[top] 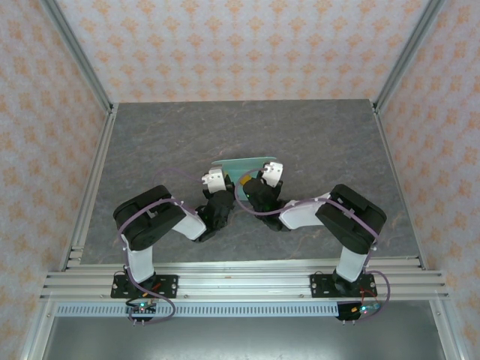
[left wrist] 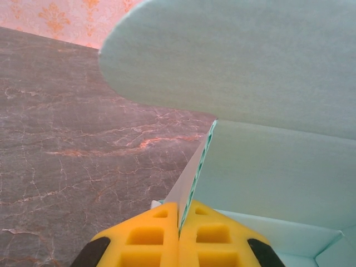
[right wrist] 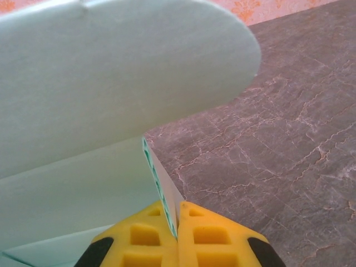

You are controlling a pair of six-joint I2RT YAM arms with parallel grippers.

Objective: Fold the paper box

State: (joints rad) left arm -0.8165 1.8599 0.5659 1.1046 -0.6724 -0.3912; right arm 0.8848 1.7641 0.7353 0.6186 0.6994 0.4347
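Box (top: 241,163): pale mint card, sitting near the middle of the table (top: 150,142), between the two grippers and touching both. From above it is showing as a wide flap with part of the box body between the grippers. I cannot tell whether it is resting on the table or being held just off it.
Left gripper (left wrist: 179,217): the jaws are pinching a thin upright edge of the box. The yellow fingers (left wrist: 147,239) are pressing together with only the card between them.
Right gripper (right wrist: 177,217): the jaws are likewise clamping on an upright card edge of the box, with the yellow fingers (right wrist: 208,239) meeting on it.
Flap (left wrist: 239,61): in the left wrist view a wide, round-ended flap is leaning over the fingers. In the right wrist view a matching rounded flap is spreading across the upper left.
Panel (left wrist: 278,172): a flat mint face is running below the flap, right of the pinched edge in the left wrist view and left of it in the right wrist view.
Left arm (top: 154,217): is bending inward from its base, its wrist reaching the box's left end.
Right arm (top: 349,217): is mirroring it, its wrist reaching the box's right end.
Wall (top: 240,45): orange-patterned, standing behind the grey marbled table.
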